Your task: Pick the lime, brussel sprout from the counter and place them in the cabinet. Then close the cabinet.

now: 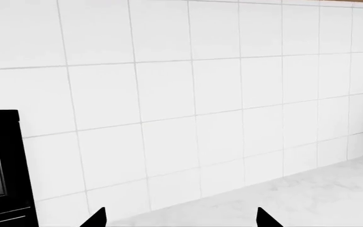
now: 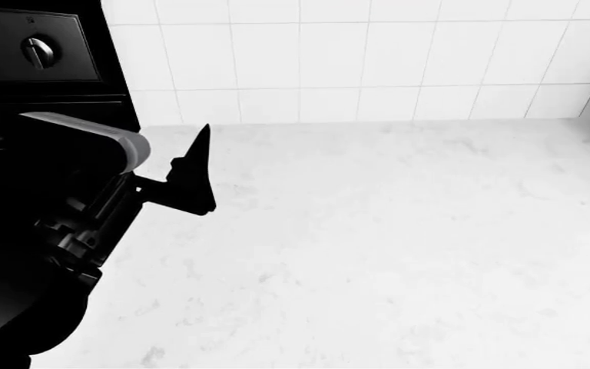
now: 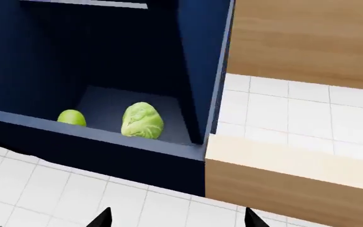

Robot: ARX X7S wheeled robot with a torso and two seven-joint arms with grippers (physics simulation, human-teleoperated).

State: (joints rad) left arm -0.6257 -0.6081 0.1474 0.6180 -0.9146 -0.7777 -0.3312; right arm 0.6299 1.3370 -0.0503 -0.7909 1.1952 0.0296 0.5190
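With lime [image 3: 72, 117] and brussel sprout [image 3: 143, 120] inside the cabinet [image 3: 194, 56], the released, empty right end effector [image 3: 178, 218] should swing its door fully shut.

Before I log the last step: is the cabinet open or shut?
Open: the cabinet interior shows, with the lime and brussel sprout inside.

Lime [image 3: 72, 117] and brussel sprout [image 3: 143, 121] side by side inside cabinet [image 3: 106, 146].

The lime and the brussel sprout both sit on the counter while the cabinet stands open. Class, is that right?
Not quite. In the right wrist view the lime and brussel sprout lie inside the open cabinet, not on the counter. The cabinet is indeed open.
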